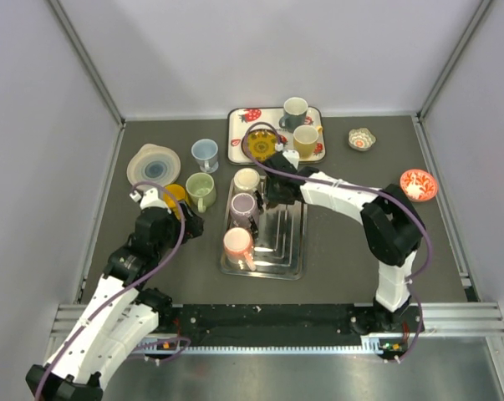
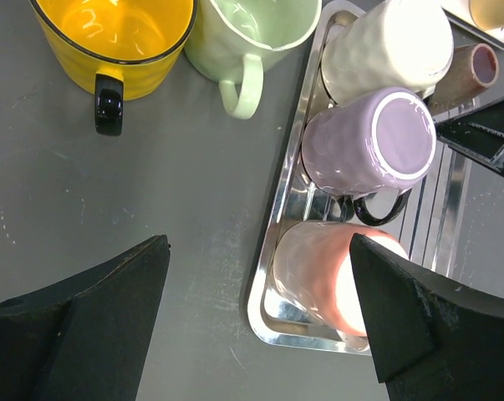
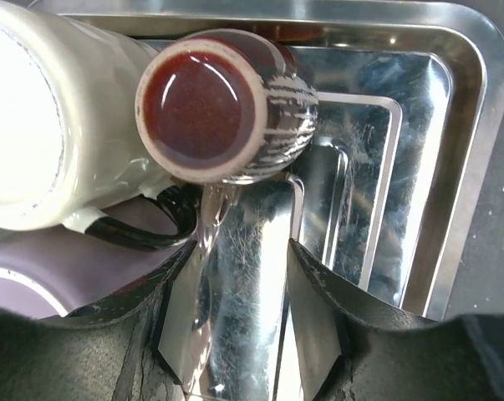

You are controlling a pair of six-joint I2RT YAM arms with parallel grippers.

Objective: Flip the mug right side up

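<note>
Overhead view: a ridged stainless steel tray [image 1: 289,251] sits mid-table. Three mugs rest mouth-down along its left side: a cream ceramic mug [image 1: 246,179] farthest, a lavender ceramic mug [image 1: 242,205] in the middle and a pink ceramic mug [image 1: 236,243] nearest. The right gripper [image 1: 272,188] hangs low over the tray's far end, just beside the cream mug, and hides whatever is under it. The left gripper [image 1: 189,219] is off the tray's left edge. Left wrist view: the left gripper is spread wide with nothing between its fingers, only bare table, the tray rim and the pink mug below. A small brown striped ceramic mug [image 2: 470,71] shows at upper right, beyond the cream mug. Right wrist view: the brown striped mug rests by the tray's far edge, touching the cream mug, with its glazed base towards the lens. Whether it is fully inverted or tipped on its side cannot be settled, and no handle shows. It is judged to be the task's object. The right gripper's jaws stand about half apart and hold nothing; the mug is ahead of the tips, not between them. The cream mug's black loop handle [image 3: 151,225] lies just beside the left finger. Recommendation: advance until the fingers straddle the mug's body before closing further. Keep clear of the black loop handle and the cream mug. The glazed wall is probably slippery, so grip across the middle. Lift clear of the tray before rotating.
</note>
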